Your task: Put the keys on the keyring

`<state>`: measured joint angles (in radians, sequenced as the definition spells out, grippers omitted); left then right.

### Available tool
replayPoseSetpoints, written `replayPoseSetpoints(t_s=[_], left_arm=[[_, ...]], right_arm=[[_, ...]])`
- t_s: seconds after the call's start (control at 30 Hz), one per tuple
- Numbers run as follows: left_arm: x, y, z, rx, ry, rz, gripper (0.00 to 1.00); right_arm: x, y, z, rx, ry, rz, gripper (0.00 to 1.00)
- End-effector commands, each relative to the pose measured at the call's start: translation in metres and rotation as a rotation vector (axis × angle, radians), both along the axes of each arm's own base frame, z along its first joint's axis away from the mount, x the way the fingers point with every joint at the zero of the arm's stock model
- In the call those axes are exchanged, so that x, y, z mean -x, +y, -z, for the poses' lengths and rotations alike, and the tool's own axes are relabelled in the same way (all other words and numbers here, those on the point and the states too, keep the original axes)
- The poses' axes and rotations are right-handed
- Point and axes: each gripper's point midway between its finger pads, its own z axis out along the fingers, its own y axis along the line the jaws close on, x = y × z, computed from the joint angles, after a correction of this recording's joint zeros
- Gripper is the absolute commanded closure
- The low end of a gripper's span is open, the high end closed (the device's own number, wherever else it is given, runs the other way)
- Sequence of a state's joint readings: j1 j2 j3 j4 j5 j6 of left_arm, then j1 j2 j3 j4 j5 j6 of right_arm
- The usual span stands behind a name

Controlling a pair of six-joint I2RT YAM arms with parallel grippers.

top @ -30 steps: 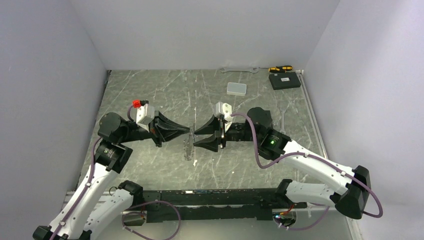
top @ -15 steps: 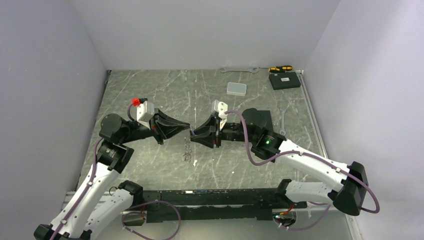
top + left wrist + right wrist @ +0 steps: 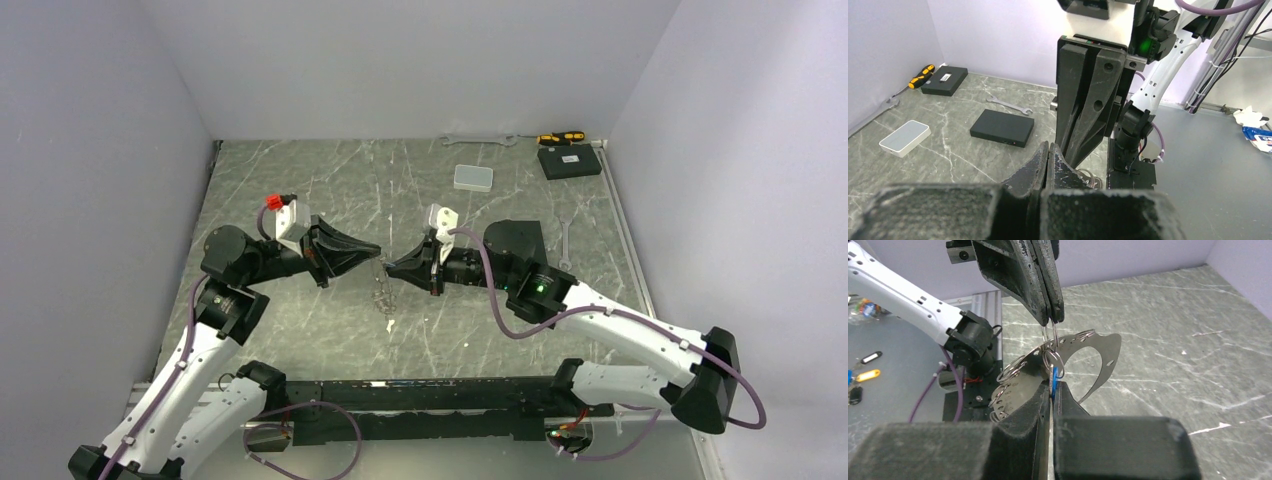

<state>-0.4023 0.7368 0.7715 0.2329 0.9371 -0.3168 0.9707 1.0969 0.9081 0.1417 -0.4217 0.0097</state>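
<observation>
I'm pinching the keyring (image 3: 1088,346) in the left gripper (image 3: 1052,316), the blue key (image 3: 1054,376) in the right gripper (image 3: 1052,390) (just a sliver showing); I'm planning slow, level threading.

The stone-look tabletop (image 3: 330,180) was dark grey-green, veined with white streaks. The thin perforated metal keyring (image 3: 1095,342) gleamed silver, dotted with small dark holes. The tiny plastic-headed key (image 3: 1054,377) showed bright blue at the right wrist view's centre. At upper right of the top view, the slim screwdriver (image 3: 560,137) was banded yellow and black.
</observation>
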Motion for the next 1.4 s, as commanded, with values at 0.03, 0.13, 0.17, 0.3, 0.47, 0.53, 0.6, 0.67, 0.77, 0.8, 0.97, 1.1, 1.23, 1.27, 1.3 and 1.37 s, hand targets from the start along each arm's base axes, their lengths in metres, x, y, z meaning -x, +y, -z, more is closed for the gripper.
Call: replayPoseSetpoints(t_s=[0.03,0.13,0.17,0.3,0.47,0.53,0.6,0.67,0.77,0.8,0.97,1.1,1.23,1.27,1.3,1.37], left_arm=[[-0.001,0.002,-0.01,0.015,-0.052,-0.012,1.0],[0.0,0.0,-0.008,0.011,-0.044,0.001,1.0],[0.0,0.0,-0.008,0.011,-0.044,0.006,1.0],[0.001,-0.002,-0.006,0.013,-0.035,0.027,1.0],[0.002,-0.003,-0.003,0.009,-0.026,0.037,1.0],[0.002,-0.003,-0.002,0.007,-0.023,0.042,1.0],[0.002,-0.003,-0.001,0.008,-0.023,0.044,1.0],[0.003,-0.003,-0.002,0.009,-0.026,0.044,1.0],[0.003,-0.002,-0.004,0.01,-0.038,0.034,1.0],[0.003,-0.001,-0.006,0.01,-0.044,0.025,1.0],[0.001,0.003,-0.008,0.0,-0.061,-0.016,1.0],[0.0,0.003,-0.011,0.007,-0.071,-0.019,1.0],[-0.002,0.001,-0.011,0.008,-0.065,-0.01,1.0],[-0.002,0.001,-0.01,0.007,-0.063,-0.009,1.0],[-0.001,0.001,-0.01,0.006,-0.063,-0.007,1.0],[-0.002,0.001,-0.009,0.002,-0.058,-0.008,1.0]], right_arm=[[-0.001,-0.015,-0.035,-0.03,-0.094,0.048,1.0],[0.0,-0.019,-0.045,-0.039,-0.117,0.054,1.0],[0.0,-0.02,-0.048,-0.04,-0.123,0.055,1.0],[0.0,-0.021,-0.056,-0.049,-0.142,0.055,1.0],[0.0,-0.016,-0.061,-0.051,-0.146,0.037,1.0],[0.0,-0.014,-0.062,-0.055,-0.15,0.035,1.0],[-0.002,-0.013,-0.061,-0.051,-0.152,0.036,1.0],[-0.003,-0.01,-0.058,-0.034,-0.146,0.028,1.0],[-0.001,-0.006,-0.046,0.009,-0.124,0.003,1.0],[-0.001,-0.007,-0.041,0.021,-0.116,0.002,1.0],[0.003,-0.015,-0.017,0.077,-0.094,0.003,1.0],[0.002,-0.018,0.006,0.156,-0.06,0.01,1.0],[-0.004,-0.02,0.018,0.212,-0.047,0.037,1.0],[-0.005,-0.021,0.019,0.219,-0.048,0.044,1.0],[-0.007,-0.022,0.019,0.224,-0.05,0.049,1.0],[-0.007,-0.023,0.017,0.223,-0.056,0.055,1.0]])
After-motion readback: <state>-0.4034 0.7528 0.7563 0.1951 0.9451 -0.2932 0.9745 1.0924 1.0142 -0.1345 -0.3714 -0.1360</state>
